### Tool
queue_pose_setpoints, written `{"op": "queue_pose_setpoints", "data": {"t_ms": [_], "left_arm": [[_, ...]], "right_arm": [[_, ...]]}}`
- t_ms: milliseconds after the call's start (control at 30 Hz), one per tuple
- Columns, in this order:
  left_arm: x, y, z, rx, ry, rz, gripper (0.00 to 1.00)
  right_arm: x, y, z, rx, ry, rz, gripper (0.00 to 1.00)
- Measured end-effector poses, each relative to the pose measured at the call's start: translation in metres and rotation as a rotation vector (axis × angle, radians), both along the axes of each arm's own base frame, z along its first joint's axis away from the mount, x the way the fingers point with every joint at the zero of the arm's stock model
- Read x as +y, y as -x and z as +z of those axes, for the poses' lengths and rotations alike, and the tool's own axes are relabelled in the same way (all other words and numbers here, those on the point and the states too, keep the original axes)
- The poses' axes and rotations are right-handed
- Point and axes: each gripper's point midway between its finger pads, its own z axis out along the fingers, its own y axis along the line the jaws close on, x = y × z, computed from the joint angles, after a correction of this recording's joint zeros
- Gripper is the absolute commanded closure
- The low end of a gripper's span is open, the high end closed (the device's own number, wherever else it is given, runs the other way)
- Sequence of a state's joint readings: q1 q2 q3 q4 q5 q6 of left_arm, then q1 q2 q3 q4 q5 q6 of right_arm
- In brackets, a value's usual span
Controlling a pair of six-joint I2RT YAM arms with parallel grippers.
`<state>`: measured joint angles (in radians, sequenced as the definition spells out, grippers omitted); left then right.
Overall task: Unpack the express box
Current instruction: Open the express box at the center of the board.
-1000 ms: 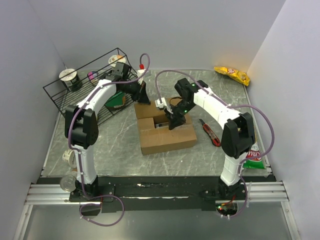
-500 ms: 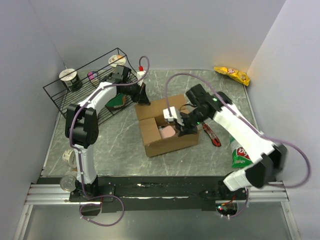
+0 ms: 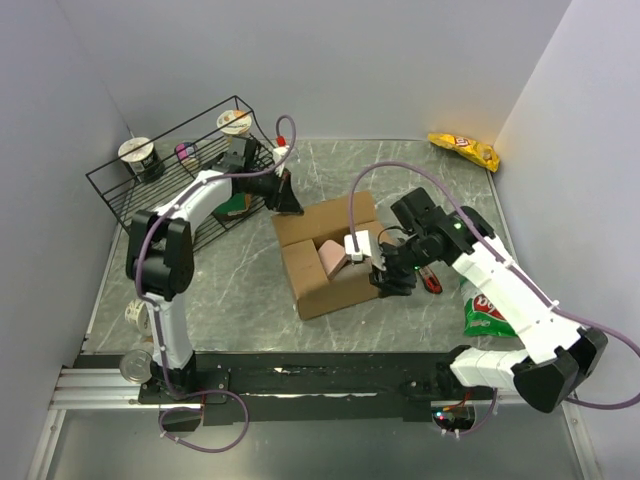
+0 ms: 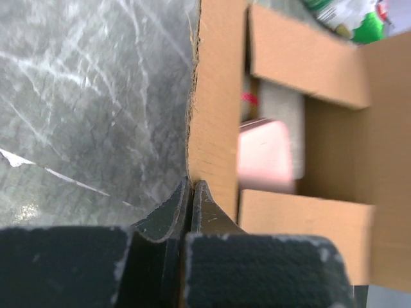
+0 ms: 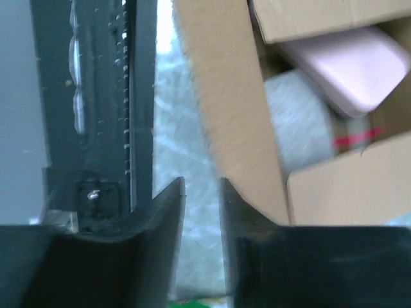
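Open box [image 3: 338, 290] contains a pink pack [image 3: 329, 258] and a whitish roll [image 5: 297, 106]. Left gripper [image 4: 191, 183], closed, pinches a flap edge; right gripper [image 5: 202, 184], slightly parted, holds nothing.

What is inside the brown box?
A flat pink thing lies inside the box, against something whitish with a red mark. The flaps hide the rest.

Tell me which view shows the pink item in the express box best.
Right wrist: the pink item lies large and fairly sharp inside the open express box. Left wrist shows it blurred; top external shows it only small, standing in the box opening.
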<state>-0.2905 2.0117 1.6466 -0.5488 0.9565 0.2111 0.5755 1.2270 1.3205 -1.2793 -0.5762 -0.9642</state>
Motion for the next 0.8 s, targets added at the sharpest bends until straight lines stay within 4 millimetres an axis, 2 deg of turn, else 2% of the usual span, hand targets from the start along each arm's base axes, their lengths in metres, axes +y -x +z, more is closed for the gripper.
{"op": "queue_pose_setpoints", "data": {"t_ms": [67,133,200,267,367,467,567,667,800], "left_arm": [[0.001,0.004,0.01,-0.021,0.024,0.002,0.99],[0.003,0.007,0.023,-0.055,0.047,0.003,0.99],[0.004,0.009,0.035,-0.093,0.067,0.001,0.99],[0.004,0.009,0.042,-0.127,0.079,0.003,0.99],[0.005,0.009,0.042,-0.14,0.086,0.001,0.99],[0.004,0.009,0.04,-0.141,0.088,0.002,0.99],[0.003,0.011,0.039,-0.13,0.1,0.016,0.99],[0.001,0.015,0.04,-0.107,0.113,0.032,0.99],[0.0,0.017,0.039,-0.075,0.121,0.07,0.99]], "right_arm": [[-0.007,0.003,0.003,0.002,0.013,-0.031,0.41],[-0.011,0.003,0.01,-0.011,0.006,-0.059,0.39],[-0.011,-0.005,0.026,-0.041,-0.024,-0.094,0.39],[-0.006,-0.022,0.052,-0.088,-0.085,-0.131,0.42],[0.008,-0.059,0.089,-0.159,-0.198,-0.201,0.48],[0.026,-0.098,0.101,-0.206,-0.279,-0.252,0.53],[0.047,-0.128,0.086,-0.186,-0.328,-0.291,0.55],[0.068,-0.151,0.047,-0.099,-0.342,-0.353,0.59],[0.076,-0.16,-0.011,0.017,-0.294,-0.446,0.59]]}}
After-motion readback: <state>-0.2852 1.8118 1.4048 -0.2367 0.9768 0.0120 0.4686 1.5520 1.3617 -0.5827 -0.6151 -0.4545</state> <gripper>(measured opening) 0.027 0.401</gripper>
